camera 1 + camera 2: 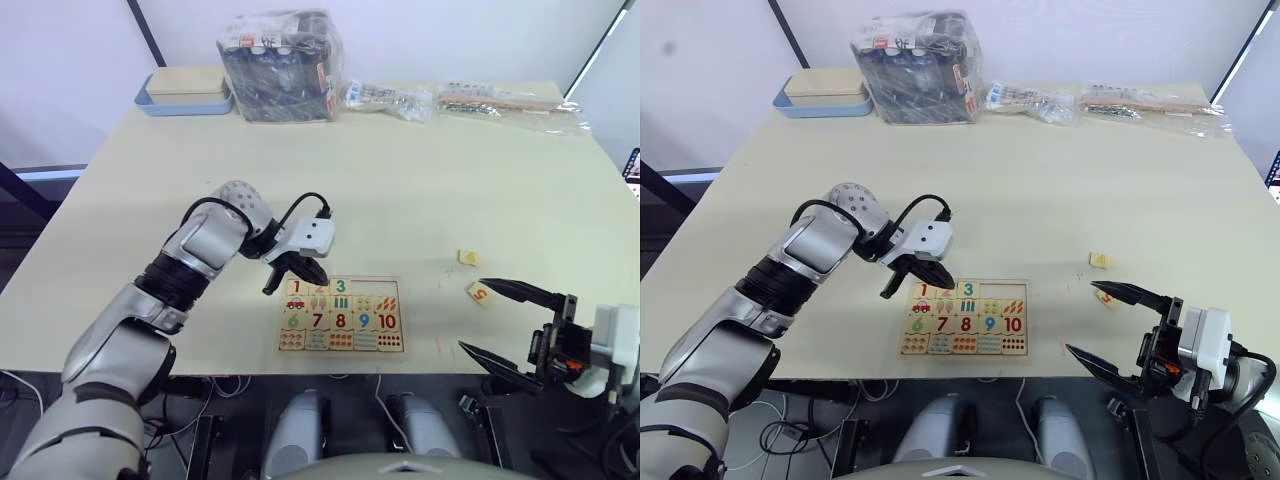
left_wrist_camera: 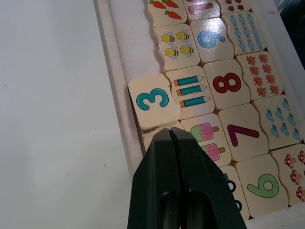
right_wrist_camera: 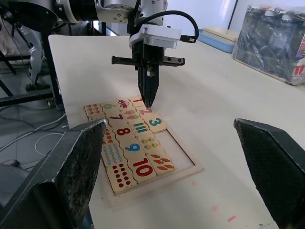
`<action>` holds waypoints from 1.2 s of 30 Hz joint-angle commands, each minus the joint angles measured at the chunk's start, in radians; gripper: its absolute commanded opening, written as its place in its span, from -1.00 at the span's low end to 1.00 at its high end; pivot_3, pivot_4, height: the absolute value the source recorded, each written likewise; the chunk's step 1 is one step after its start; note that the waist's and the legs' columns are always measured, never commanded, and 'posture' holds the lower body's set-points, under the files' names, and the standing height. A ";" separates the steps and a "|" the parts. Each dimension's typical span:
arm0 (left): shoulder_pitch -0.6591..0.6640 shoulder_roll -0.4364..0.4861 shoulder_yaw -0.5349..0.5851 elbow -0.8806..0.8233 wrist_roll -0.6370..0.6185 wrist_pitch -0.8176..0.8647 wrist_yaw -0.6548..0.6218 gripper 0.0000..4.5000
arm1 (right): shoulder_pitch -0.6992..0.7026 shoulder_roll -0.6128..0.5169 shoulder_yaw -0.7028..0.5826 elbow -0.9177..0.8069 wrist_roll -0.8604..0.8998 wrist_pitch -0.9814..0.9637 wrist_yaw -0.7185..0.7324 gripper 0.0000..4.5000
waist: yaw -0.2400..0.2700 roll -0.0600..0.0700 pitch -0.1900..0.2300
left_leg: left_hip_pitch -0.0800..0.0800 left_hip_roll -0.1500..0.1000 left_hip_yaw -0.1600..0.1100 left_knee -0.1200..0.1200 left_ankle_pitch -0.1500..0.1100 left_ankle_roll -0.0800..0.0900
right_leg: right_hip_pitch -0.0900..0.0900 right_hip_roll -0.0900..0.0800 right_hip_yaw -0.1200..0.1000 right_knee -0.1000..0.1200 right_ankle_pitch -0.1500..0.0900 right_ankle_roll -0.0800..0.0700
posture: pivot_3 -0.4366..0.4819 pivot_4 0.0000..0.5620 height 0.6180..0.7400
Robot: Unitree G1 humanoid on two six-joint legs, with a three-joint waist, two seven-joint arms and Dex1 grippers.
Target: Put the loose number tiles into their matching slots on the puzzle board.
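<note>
Left eye view: the puzzle board (image 1: 341, 316) lies flat on the pale desk (image 1: 400, 180), near the front edge. The left claw (image 1: 292, 266) hangs over the board's upper left corner, its black fingers pressed together and pointing down at the top row. The 1 tile (image 1: 296, 288) and the 3 tile (image 1: 341, 287) sit in that row; the 3 tile rides a little high against the rim. To the right of the board, well apart from it, the 5 tile (image 1: 479, 294) and the 4 tile (image 1: 468, 258) lie loose on the desk. The right claw (image 1: 498, 320) is spread wide near the front right corner of the desk — one finger tip ends just beside the 5 tile, with nothing between the fingers. At the far edge stand a blue tray (image 1: 185, 93), a wrapped dark bundle (image 1: 282, 66) and some clear bags (image 1: 460, 101).

Right eye view: same layout, with the two loose tiles off the board's right side.

Left wrist view: the clenched fingers (image 2: 178, 186) point at the tile just below the 3 tile, whose face they cover; they hold nothing. The 3 tile is tilted, one edge lapping onto the rim.

Right wrist view: the right claw's two fingers (image 3: 71, 167) stand far apart — between them show the board and the left claw, its tip down on the top row between the 1 and 3 tiles.
</note>
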 commanded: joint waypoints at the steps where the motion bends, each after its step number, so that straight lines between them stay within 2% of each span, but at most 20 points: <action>1: -0.011 -0.008 0.013 -0.015 0.011 -0.005 -0.013 -0.99 | 0.008 0.001 -0.012 -0.031 0.009 -0.020 -0.004 1.00 | 0.000 0.000 0.000 | 0.000 0.000 0.000 0.000 0.000 0.000 | 0.000 0.000 0.000 0.000 0.000 0.000 | -0.05 -0.47 1.00; 36: 0.008 -0.030 -0.001 -0.037 0.062 0.014 -0.022 -0.99 | 0.025 -0.003 -0.016 -0.038 0.017 -0.020 -0.001 1.00 | 0.000 0.000 0.000 | 0.000 0.000 0.000 0.000 0.000 0.000 | 0.000 0.000 0.000 0.000 0.000 0.000 | -0.05 -0.47 1.00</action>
